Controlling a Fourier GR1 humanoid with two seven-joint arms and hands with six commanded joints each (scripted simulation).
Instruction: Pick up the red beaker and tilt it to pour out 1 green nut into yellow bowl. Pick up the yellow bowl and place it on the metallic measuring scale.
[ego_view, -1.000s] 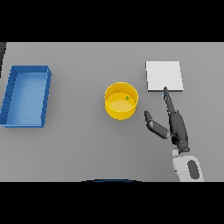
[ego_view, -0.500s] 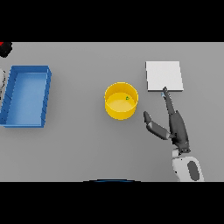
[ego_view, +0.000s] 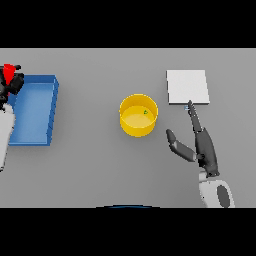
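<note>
1. Count: one yellow bowl (ego_view: 138, 115), one green nut (ego_view: 145, 112), one red beaker (ego_view: 9, 73), one blue tray (ego_view: 33, 110), one pale square scale (ego_view: 187, 87), all on or over one grey bench (ego_view: 100, 165).
2. The yellow bowl stands upright near the middle of the bench, mouth facing up. It lies between the tray and the scale, closer to the scale, touching neither.
3. The green nut lies inside the bowl, towards the rim on the scale side.
4. My left hand (ego_view: 13, 83) shows at the left edge, at the far left corner of the tray. Its fingers are curled round the red beaker. Only part of the beaker shows, so its long axis cannot be determined.
5. My right hand (ego_view: 204, 147) is just right of the bowl and clear of it. Its fingers are straight, pointing towards the near edge of the scale; the thumb is spread towards the bowl. It holds nothing.
</note>
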